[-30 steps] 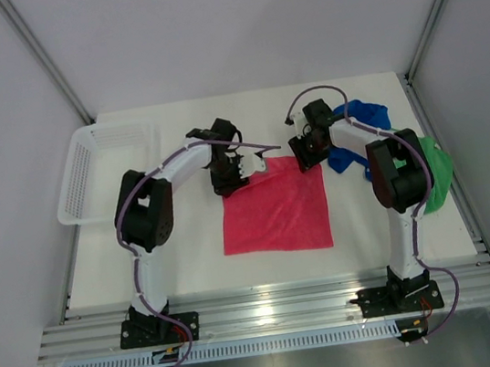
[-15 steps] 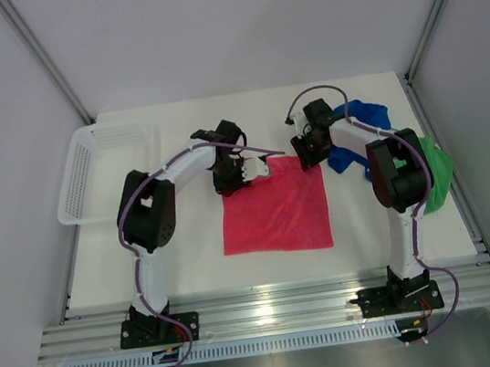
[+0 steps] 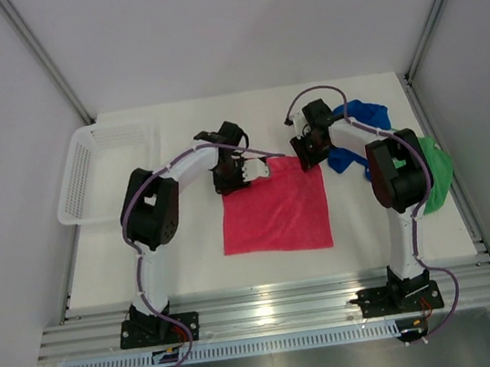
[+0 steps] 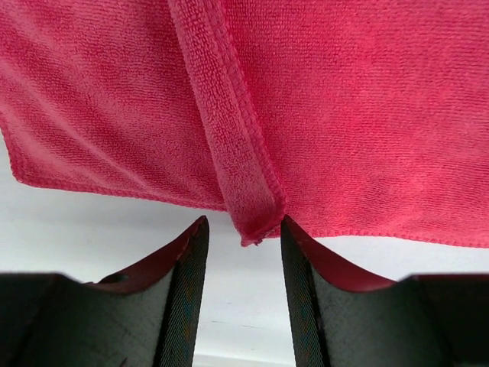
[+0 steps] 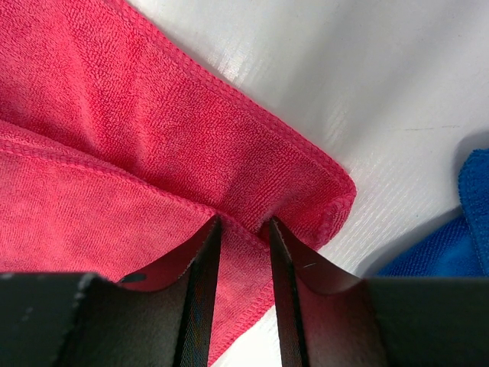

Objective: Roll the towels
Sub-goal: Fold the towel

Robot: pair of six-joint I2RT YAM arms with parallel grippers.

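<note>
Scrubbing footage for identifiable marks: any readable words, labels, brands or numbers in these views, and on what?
None readable.
The pink-red towel, blue towel, green towel and white basket: plain, no print or tag showing.
The left arm and right arm: any markings are too small to tell from the top view.
Wrist views: only towel fabric and bare table, no text.

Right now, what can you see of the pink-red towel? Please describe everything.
The pink-red towel is a roughly square, fuzzy microfibre cloth with a stitched hem. It lies spread flat on the white table between the two arms. Its far edge is raised into folds at both corners. The right gripper pinches the far-right fold. The left gripper straddles a narrow fold at the far-left corner, grip unclear. The blue towel lies nearby, apart.
</note>
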